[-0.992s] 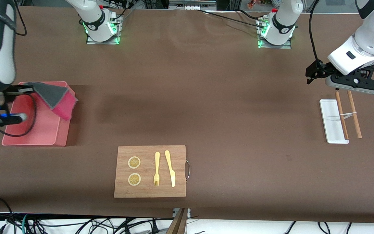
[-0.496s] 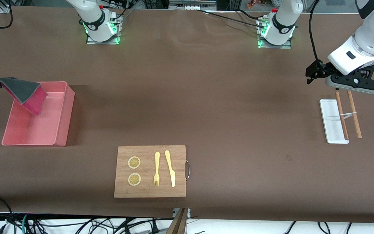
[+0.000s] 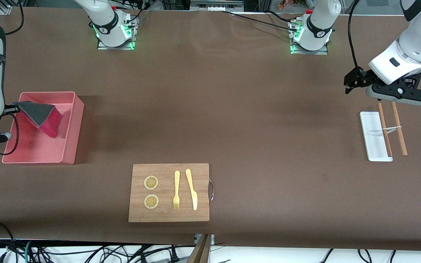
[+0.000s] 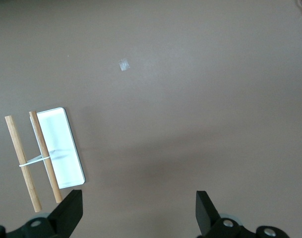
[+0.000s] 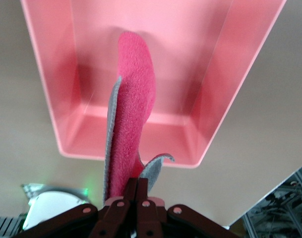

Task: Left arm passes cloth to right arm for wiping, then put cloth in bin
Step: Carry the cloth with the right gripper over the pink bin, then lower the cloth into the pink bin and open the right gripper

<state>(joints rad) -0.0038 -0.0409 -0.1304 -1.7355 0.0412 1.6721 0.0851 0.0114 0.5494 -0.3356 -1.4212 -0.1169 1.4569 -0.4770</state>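
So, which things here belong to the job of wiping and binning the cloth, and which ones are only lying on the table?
Belong to the job:
- cloth, held by the right gripper over the bin
- bin

Only lying about:
- cutting board with two lemon slices, fork, knife
- white tray with two wooden sticks, under the waiting left gripper

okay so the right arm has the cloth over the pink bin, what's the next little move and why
Probably open the right gripper to drop the cloth. Its fingers are shut on the cloth's edge, and the cloth hangs over the inside of the bin, so it should fall in. The left gripper waits open near the white tray.
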